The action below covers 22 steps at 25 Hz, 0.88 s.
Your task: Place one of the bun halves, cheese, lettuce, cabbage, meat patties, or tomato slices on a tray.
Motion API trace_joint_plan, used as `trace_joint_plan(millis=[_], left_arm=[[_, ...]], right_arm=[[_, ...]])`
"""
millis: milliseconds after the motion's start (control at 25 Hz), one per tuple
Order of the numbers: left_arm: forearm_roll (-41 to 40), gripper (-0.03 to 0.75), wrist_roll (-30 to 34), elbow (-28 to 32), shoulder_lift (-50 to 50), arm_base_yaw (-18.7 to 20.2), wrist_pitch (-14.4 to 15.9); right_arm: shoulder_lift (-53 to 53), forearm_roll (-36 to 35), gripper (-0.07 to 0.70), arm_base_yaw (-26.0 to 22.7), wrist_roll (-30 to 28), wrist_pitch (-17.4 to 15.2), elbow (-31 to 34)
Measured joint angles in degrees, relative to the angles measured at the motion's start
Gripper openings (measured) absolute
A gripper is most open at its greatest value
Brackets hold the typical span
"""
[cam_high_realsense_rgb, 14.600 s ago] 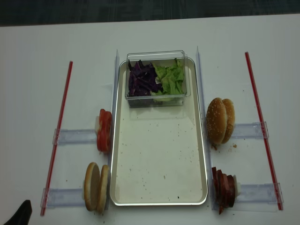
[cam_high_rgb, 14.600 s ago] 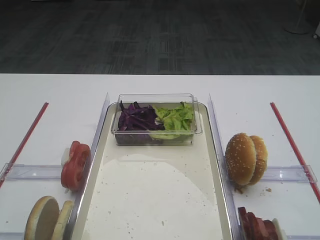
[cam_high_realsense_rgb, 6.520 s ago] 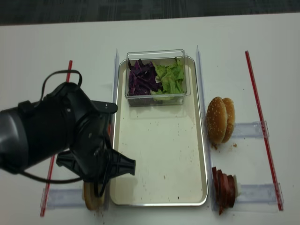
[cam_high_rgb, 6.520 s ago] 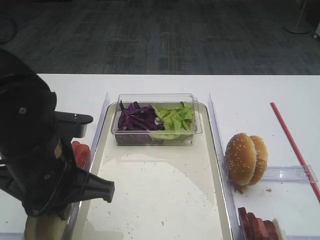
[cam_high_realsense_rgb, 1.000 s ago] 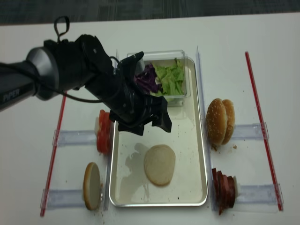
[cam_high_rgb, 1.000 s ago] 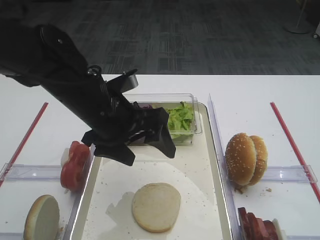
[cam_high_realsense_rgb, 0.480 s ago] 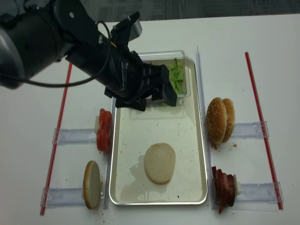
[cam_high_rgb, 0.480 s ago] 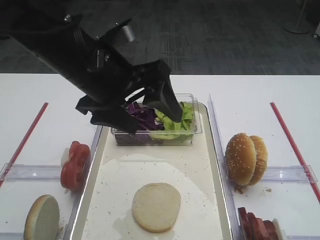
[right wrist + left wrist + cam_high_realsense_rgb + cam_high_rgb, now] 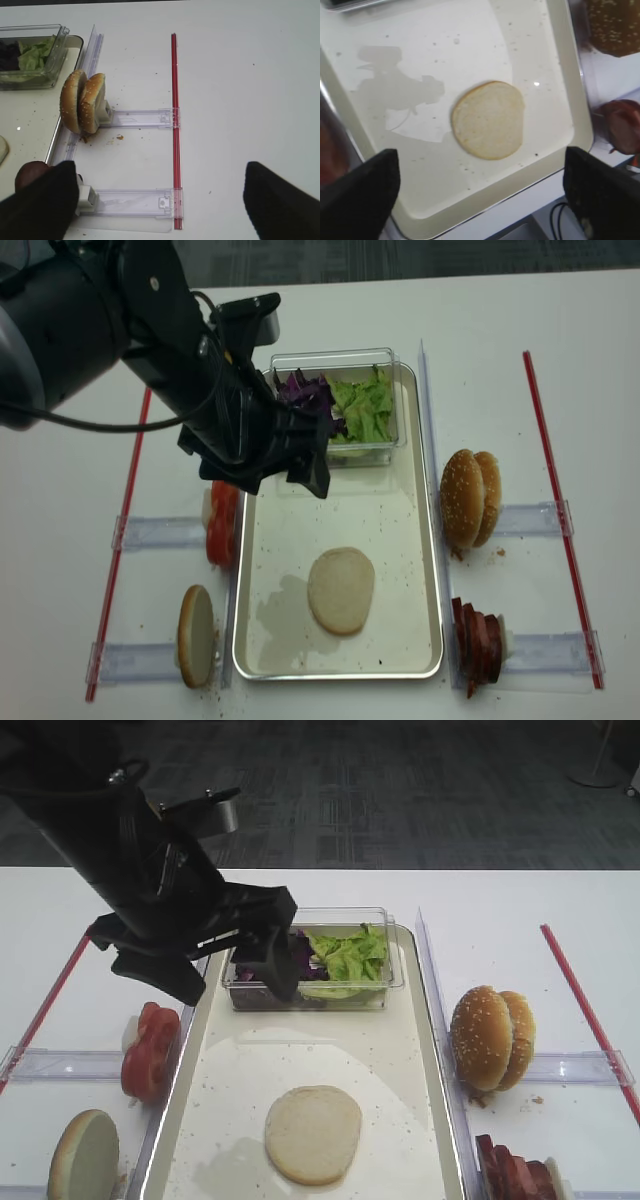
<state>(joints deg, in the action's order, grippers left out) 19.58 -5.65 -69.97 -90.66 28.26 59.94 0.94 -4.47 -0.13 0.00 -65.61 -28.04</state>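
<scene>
A pale round bun half (image 9: 313, 1134) (image 9: 341, 590) (image 9: 488, 120) lies flat near the front of the speckled tray (image 9: 330, 1040) (image 9: 350, 510). My left gripper (image 9: 230, 980) (image 9: 268, 478) (image 9: 479, 196) hangs open and empty well above the tray's left rear part, clear of the bun half. My right gripper (image 9: 160, 200) stands open and empty over the table right of the tray. Tomato slices (image 9: 150, 1050), another bun half (image 9: 85, 1158) and meat patties (image 9: 478, 645) stand beside the tray. Cabbage (image 9: 305, 395) and lettuce (image 9: 362, 408) fill a clear box. No cheese is in view.
Sesame-seeded bun pieces (image 9: 492, 1036) (image 9: 82, 101) stand on a clear rail right of the tray. Red strips (image 9: 548, 480) (image 9: 174, 125) run along the table on both sides. The clear box (image 9: 312, 920) takes up the tray's far end.
My left gripper, open throughout, has come down a little and swung back and to the right. The bun half now lies flat on the tray.
</scene>
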Motion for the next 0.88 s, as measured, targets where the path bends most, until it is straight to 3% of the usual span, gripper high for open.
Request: trace_joint_plan(millis=[200,600,720,880], left_arm=[[-7.3,0.608,-1.4,0.0,0.0,0.0,2.0],[-13.8,0.608,-3.2,0.0,0.0,-0.3,3.2],[-15.1,0.608,-3.7,0.0,0.0,-2.9,4.6],[-16.2,0.608,-2.8,0.0,0.0,-9.6,6.9]], right_arm=[[0.0,0.0,0.678,0.0,0.0,0.0,0.0],[0.0,0.0,0.678,0.0,0.0,0.0,0.0],[0.0,0.0,0.678,0.0,0.0,0.0,0.0],[0.0,0.0,0.678,0.0,0.0,0.0,0.0]])
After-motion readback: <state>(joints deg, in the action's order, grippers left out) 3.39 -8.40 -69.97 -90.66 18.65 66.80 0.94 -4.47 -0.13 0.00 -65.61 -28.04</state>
